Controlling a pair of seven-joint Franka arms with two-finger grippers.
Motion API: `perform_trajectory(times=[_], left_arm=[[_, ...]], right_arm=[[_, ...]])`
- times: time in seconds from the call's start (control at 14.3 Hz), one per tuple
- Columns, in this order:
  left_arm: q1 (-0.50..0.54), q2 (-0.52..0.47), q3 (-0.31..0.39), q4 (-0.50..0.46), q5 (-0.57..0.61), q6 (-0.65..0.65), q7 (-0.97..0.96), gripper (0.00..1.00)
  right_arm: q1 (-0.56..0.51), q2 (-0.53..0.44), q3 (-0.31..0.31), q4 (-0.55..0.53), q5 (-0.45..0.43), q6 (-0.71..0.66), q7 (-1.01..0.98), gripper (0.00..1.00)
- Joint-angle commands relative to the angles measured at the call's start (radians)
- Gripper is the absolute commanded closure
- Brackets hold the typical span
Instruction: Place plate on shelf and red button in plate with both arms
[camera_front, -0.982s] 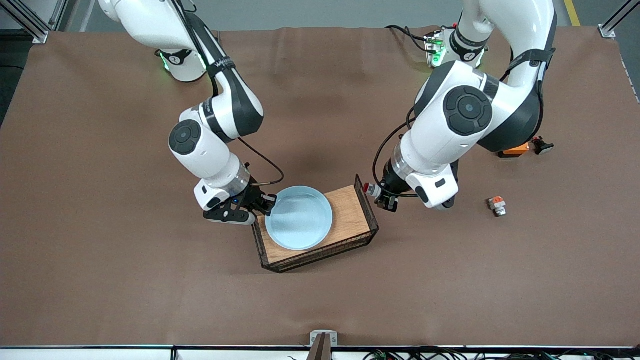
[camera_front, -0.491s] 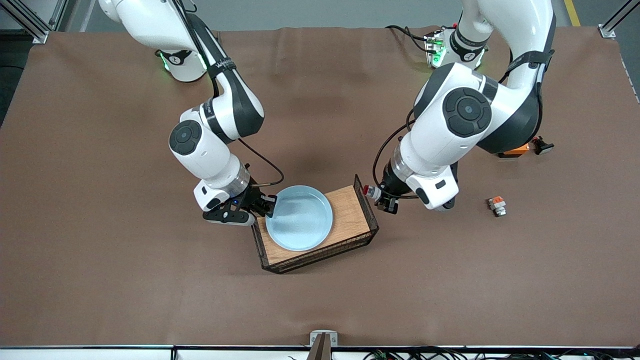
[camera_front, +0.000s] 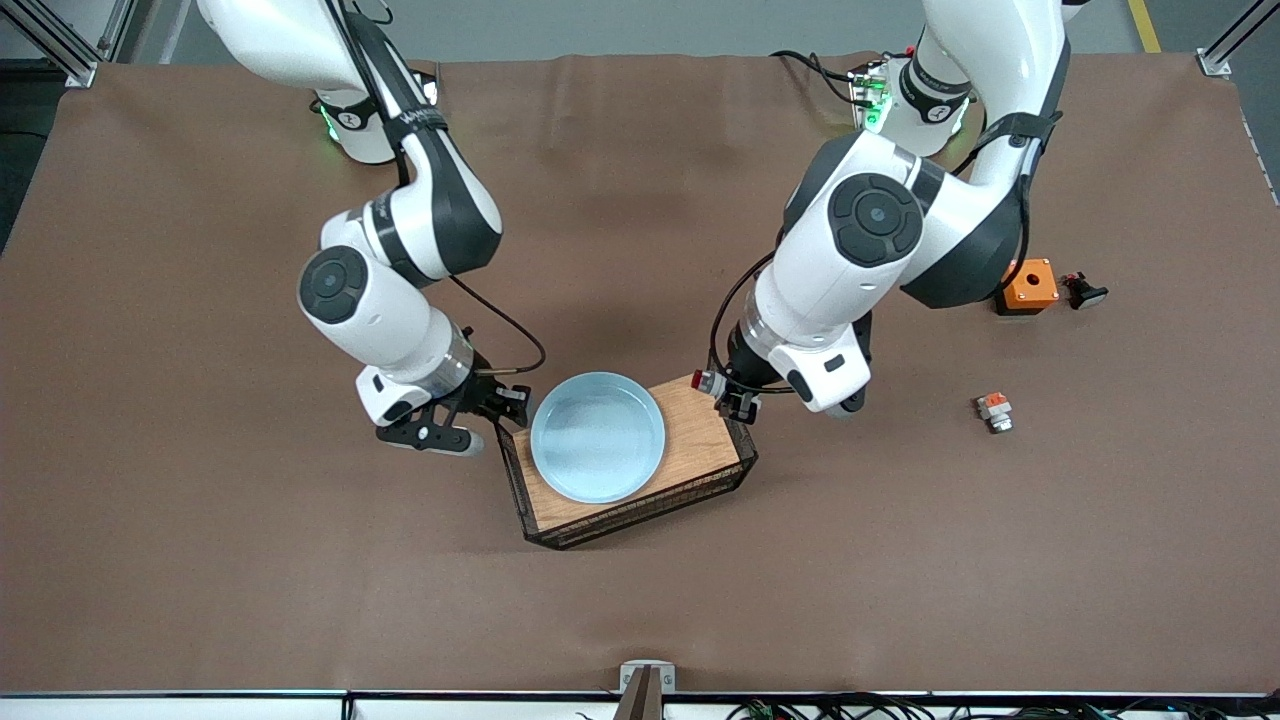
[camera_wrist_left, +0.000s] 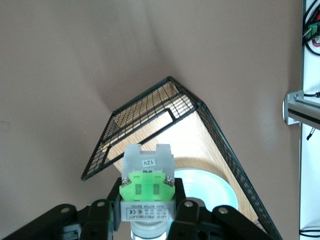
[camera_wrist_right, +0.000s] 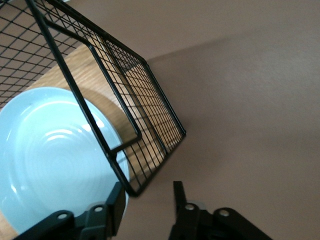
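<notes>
We see the plate (camera_front: 597, 436) lying in the basket (camera_front: 640, 510) mid-bench; right end effector (camera_front: 497, 408) hangs apart beside it, left end effector (camera_front: 733, 398) clamps the red button (camera_front: 707, 380) over the basket's rim.

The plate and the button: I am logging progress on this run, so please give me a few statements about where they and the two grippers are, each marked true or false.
1. The plate lies in the wire tray. True.
2. The right gripper is shut on the plate's rim. False: it is open, beside the tray, holding nothing.
3. The left gripper holds the red button. True.
4. The red button rests on the plate. False: it is held over the tray's end toward the left arm.
5. An orange box stands in the tray. False: it stands on the table toward the left arm's end.
</notes>
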Motion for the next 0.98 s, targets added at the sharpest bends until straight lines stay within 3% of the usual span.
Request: perform_trajectory(times=[0.0,0.07,0.21,0.35,0.42,0.91], left_arm=[[-0.035,0.024,0.021,0.027,0.007,0.023,-0.021,0.99],[-0.042,0.035,0.03,0.027,0.005,0.037,-0.021,0.99],[-0.093,0.041,0.075,0.027,0.005,0.063,-0.021,0.99],[-0.148,0.075,0.122,0.029,0.005,0.096,-0.021,0.99],[-0.171,0.089,0.142,0.029,0.005,0.119,-0.021,0.99],[-0.207,0.13,0.164,0.029,0.005,0.302,-0.017,0.99]], right_arm=[[-0.001,-0.062,-0.011,-0.013,-0.014,-0.088,0.022,0.34],[-0.001,-0.082,-0.017,-0.013,-0.016,-0.131,0.021,0.0],[-0.007,-0.114,-0.023,-0.007,-0.072,-0.212,0.019,0.0],[-0.038,-0.148,-0.018,0.002,-0.225,-0.271,-0.018,0.0],[-0.055,-0.162,-0.017,0.007,-0.258,-0.304,-0.076,0.0],[-0.272,-0.254,-0.017,0.059,-0.278,-0.496,-0.572,0.0]])
